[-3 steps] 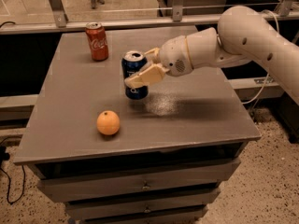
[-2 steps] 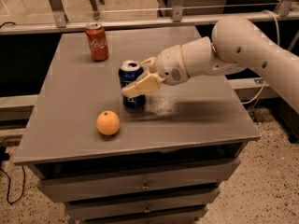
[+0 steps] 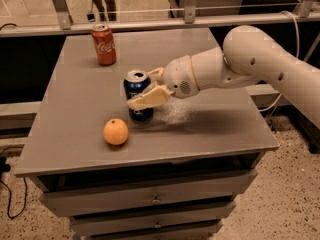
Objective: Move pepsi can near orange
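Grey bench (image 3: 75,149) with drawers (image 3: 155,199) below, on a speckled floor. The pepsi can (image 3: 136,86) is upright at centre frame, between the two opening fingers of the end effector (image 3: 140,88), one finger across its front and one behind. Whether its base touches the bench cannot be told. The orange (image 3: 116,132) lies near it, lower left and apart. The white arm (image 3: 260,64) enters from the right. A red cola can (image 3: 104,45) stands upper left.
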Action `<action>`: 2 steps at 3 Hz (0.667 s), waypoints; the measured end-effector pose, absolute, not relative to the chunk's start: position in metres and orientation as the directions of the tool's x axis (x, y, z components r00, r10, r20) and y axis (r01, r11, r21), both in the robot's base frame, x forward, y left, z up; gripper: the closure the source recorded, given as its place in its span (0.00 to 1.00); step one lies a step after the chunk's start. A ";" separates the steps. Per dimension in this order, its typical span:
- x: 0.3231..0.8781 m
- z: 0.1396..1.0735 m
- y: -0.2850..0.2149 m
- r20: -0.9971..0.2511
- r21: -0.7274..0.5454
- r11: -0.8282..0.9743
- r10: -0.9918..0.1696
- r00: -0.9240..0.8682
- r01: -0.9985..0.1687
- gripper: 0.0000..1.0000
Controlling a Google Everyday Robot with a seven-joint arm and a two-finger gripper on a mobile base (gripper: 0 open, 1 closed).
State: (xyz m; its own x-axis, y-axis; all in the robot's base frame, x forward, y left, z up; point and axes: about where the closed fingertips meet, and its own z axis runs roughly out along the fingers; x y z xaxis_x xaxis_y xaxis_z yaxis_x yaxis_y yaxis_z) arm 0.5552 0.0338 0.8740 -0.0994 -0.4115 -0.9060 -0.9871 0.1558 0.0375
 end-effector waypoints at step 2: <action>0.550 0.870 0.035 -0.907 0.051 0.157 -0.407 -0.112 -0.986 0.00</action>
